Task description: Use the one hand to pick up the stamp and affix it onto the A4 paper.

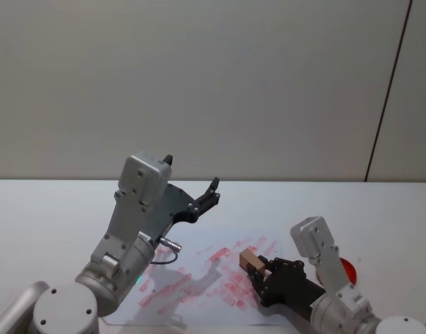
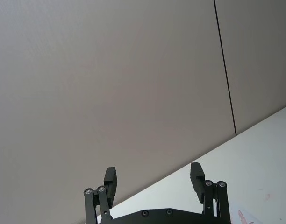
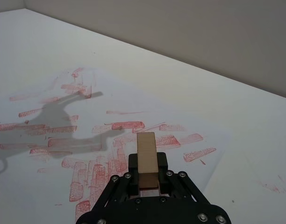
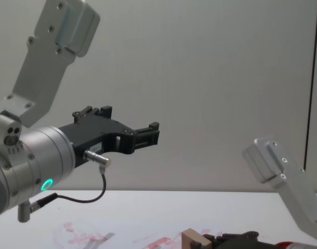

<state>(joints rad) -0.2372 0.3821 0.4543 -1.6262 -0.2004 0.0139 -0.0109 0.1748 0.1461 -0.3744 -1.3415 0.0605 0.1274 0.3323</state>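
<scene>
Right gripper (image 3: 147, 163) clamps the wooden stamp (image 3: 147, 156), long axis pointing out past the fingers, low over the A4 paper (image 3: 124, 100), contact unclear; left gripper (image 2: 153, 171) raised, fingers apart, idle

Head view: high, facing forward and down across the table (image 1: 380, 202) to the wall (image 1: 199, 83). Chest view: lower, near level, facing the same wall. Left wrist view: tilted up past the left gripper (image 2: 153, 176) at the wall. Right wrist view: close above the A4 paper (image 3: 133, 100); shares paper and stamp (image 3: 146, 156) with head view
</scene>
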